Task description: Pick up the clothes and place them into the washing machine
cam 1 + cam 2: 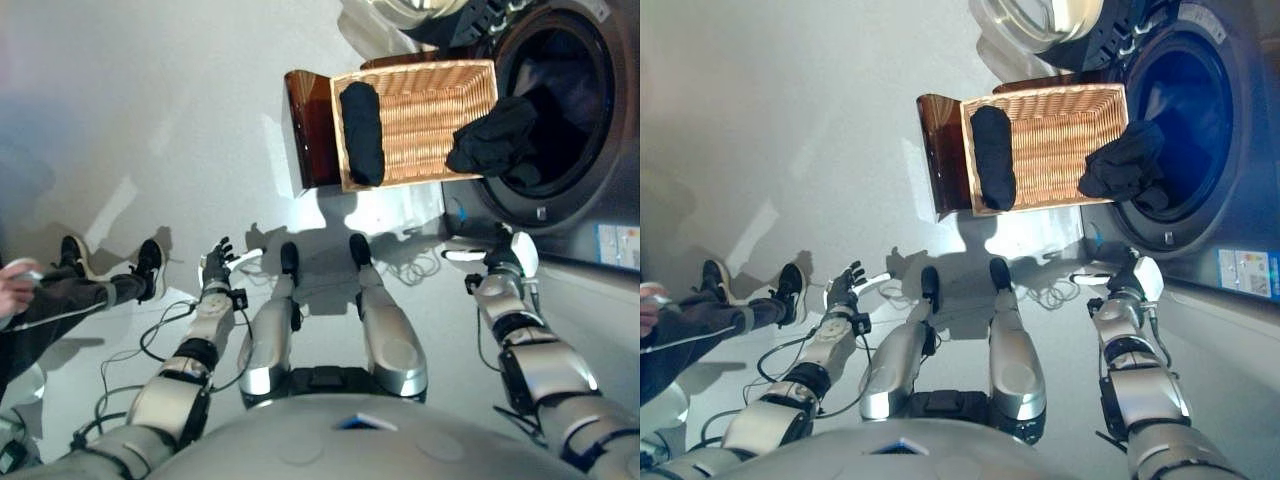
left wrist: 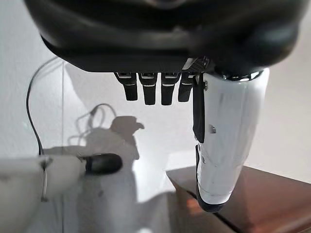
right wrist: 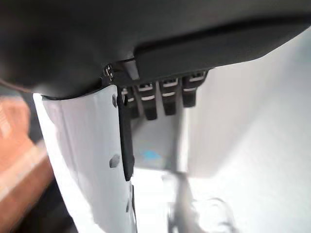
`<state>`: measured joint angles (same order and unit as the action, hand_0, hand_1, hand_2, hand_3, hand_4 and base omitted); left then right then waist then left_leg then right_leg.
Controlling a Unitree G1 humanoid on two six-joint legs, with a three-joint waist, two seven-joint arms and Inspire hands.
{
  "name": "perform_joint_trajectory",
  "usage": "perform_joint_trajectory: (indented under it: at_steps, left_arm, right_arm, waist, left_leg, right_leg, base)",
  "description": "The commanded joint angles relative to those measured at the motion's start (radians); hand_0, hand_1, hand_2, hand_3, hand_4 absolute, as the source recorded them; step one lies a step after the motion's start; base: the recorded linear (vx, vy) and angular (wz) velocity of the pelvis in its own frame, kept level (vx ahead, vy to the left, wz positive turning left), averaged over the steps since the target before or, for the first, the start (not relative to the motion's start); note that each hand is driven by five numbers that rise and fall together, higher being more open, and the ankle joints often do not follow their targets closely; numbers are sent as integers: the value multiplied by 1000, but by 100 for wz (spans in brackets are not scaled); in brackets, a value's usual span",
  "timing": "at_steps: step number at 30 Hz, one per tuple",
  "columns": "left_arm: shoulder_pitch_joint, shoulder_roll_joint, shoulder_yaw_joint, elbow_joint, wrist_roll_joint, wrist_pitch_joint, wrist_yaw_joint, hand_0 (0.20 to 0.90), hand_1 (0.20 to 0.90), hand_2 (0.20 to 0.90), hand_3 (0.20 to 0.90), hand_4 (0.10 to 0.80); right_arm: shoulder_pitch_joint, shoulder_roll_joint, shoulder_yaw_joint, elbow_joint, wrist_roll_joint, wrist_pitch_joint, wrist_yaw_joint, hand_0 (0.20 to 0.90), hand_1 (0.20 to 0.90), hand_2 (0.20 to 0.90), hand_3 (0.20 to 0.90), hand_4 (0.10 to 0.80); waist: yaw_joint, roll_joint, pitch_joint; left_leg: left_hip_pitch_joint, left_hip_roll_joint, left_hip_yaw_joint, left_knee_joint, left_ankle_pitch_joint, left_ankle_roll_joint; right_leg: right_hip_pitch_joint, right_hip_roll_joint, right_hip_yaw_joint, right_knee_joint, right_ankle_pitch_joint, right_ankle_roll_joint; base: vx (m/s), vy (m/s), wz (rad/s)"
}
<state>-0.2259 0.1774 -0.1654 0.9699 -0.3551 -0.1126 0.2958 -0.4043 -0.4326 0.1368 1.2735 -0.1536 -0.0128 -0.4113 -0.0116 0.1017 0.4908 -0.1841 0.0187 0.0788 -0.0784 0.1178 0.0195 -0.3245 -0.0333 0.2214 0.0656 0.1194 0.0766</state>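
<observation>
the robot's left hand point(image 1: 214, 266) is hanging low over the pale floor point(image 1: 150, 130), its fingers point(image 2: 146, 90) relaxed and holding nothing; the right hand point(image 1: 510, 258) is hanging just below the washing machine's round drum opening point(image 1: 560, 110), fingers point(image 3: 165, 94) likewise straight and empty; the rectangular woven wicker basket point(image 1: 425, 110) is sitting on a dark brown wooden stand point(image 1: 308, 125) right beside that opening; one rolled black garment point(image 1: 362, 130) is lying in the basket's end farthest from the opening; a second black garment point(image 1: 497, 138) is draping over the basket's rim nearest the opening, reaching into it; a person's dark-trousered legs point(image 1: 70, 295) are stretching across the floor well away from the opening.
</observation>
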Motion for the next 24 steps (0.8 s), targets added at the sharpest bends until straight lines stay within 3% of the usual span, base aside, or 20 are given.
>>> perform_joint_trajectory:
  at_steps: [1, 4, 5, 6, 8, 11, 24]
  left_arm:
    - [14, 69, 50, -49, 6, -57, 42, 900, 900, 900, 900, 800]
    - [13, 85, 75, -18, -9, -59, 56, 900, 900, 900, 900, 800]
    - [19, 97, 87, -18, -11, -63, 64, 900, 900, 900, 900, 800]
    - [17, 98, 89, -6, -16, -63, 67, 900, 900, 900, 900, 800]
    - [17, 103, 90, -12, -19, -71, 69, 900, 900, 900, 900, 800]
    - [6, 107, 94, 1, -36, -79, 74, 900, 900, 900, 900, 800]
    - [9, 77, 46, 20, -46, -82, 61, 900, 900, 900, 900, 800]
  right_arm:
    - [2, -3, 56, 18, -29, 14, -21, 900, 900, 900, 900, 800]
    - [-28, 21, 77, 7, -37, 13, -23, 900, 900, 900, 900, 800]
    - [-54, 35, 101, 1, -47, 13, -20, 900, 900, 900, 900, 800]
    - [-68, 38, 109, -2, -48, 12, -21, 900, 900, 900, 900, 800]
    - [-80, 35, 116, -2, -50, 9, -22, 900, 900, 900, 900, 800]
    - [-104, 36, 136, -10, -65, 7, -29, 900, 900, 900, 900, 800]
    - [-191, 28, 211, -31, -101, 14, -34, 900, 900, 900, 900, 800]
  waist:
    - [-1, -30, -49]
    - [16, -50, -40]
    - [36, -66, -30]
    - [38, -72, -29]
    - [40, -73, -28]
    - [43, -90, -32]
    - [34, -87, -77]
  left_leg:
    - [-104, 15, -29, 111, -21, -60]
    - [-101, 17, 11, 131, -47, -51]
    - [-98, 18, 41, 130, -66, -45]
    - [-108, 19, 52, 133, -66, -46]
    - [-120, 21, 55, 143, -71, -46]
    - [-181, 23, 45, 177, -73, -52]
    - [-195, 31, 21, 117, -14, -86]
  right_leg:
    - [40, -12, -1, 74, -111, 38]
    - [30, -26, -9, 71, -93, 56]
    - [12, -50, -56, 60, -61, 72]
    - [-8, -60, -62, 54, -38, 80]
    - [-22, -70, -59, 49, -25, 86]
    - [-51, -115, -73, -11, 34, 95]
    - [-59, -108, -129, -41, 22, 82]
  base:
    - [19, 117, -55]
    - [-47, 105, -38]
    - [-130, 59, -42]
    - [-109, 44, -58]
    - [-67, -28, -77]
    - [-63, -66, -37]
    - [17, -46, 6]
